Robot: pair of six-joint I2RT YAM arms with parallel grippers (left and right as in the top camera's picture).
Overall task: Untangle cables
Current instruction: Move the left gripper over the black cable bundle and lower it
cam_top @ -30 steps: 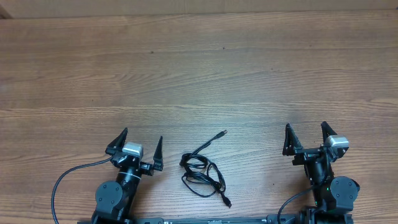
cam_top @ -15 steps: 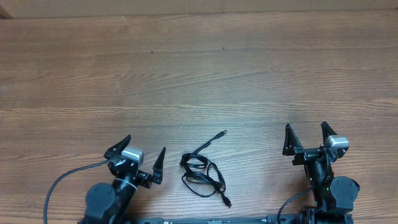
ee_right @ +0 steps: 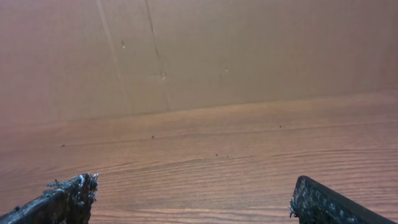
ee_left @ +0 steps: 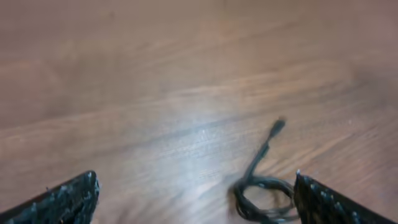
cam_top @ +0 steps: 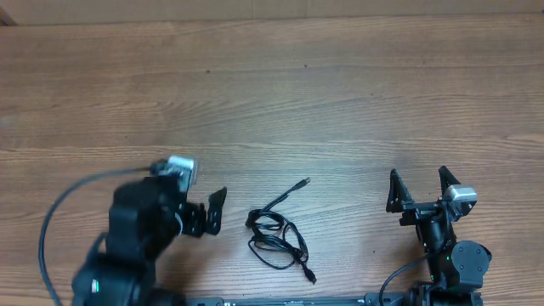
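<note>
The bare wood-grain counter (cam_top: 340,85) fills the overhead view. The cables (cam_top: 270,224) lie in a loose knot at 6 o'clock, one plug end trailing towards 1 o'clock. The left end effector (ee_left: 194,186), jaws wide and empty, is near the knot's 9 o'clock. The right end effector (cam_top: 418,183), likewise spread and empty, is well apart at 3 o'clock. A pinch that catches several strands together would likely tighten the tangle, or drag the whole bundle, since nothing pins it.
</note>
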